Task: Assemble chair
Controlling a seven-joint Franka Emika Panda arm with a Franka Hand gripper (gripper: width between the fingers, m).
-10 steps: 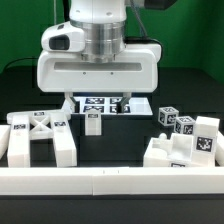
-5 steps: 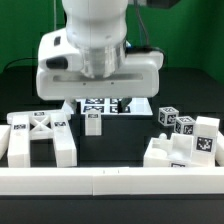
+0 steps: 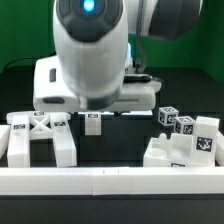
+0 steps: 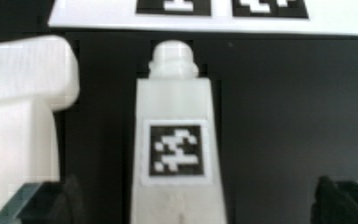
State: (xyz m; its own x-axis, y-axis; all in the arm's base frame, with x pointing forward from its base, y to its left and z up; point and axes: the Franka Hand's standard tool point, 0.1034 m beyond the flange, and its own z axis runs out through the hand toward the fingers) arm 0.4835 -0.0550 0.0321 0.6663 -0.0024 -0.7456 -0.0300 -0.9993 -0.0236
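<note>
Wrist view looks at a steep slant down on the leg (image 4: 172, 130), lying flat on the black table (image 4: 282, 120) with its tag up and its peg toward the marker board (image 4: 96, 10). The gripper (image 4: 190, 200) is spread wide, with a finger (image 4: 30, 203) on either side of the leg's far end and touching nothing. I'd say it straddles the leg that way so a closing pinch would take it across its narrow width. A white part lies beside the leg, across a dark gap, and is likely an arm of the panel (image 3: 40, 137). In the exterior view the leg (image 3: 93, 122) sits between the panel and the blocks (image 3: 185, 140), all loose on the table behind the rail (image 3: 110, 182).

Against a second ago, the arm has tipped forward toward the camera. Its bulk now fills the upper middle and hides the marker board that showed beneath it then. The jaws are as wide as before, and no part has shifted.
</note>
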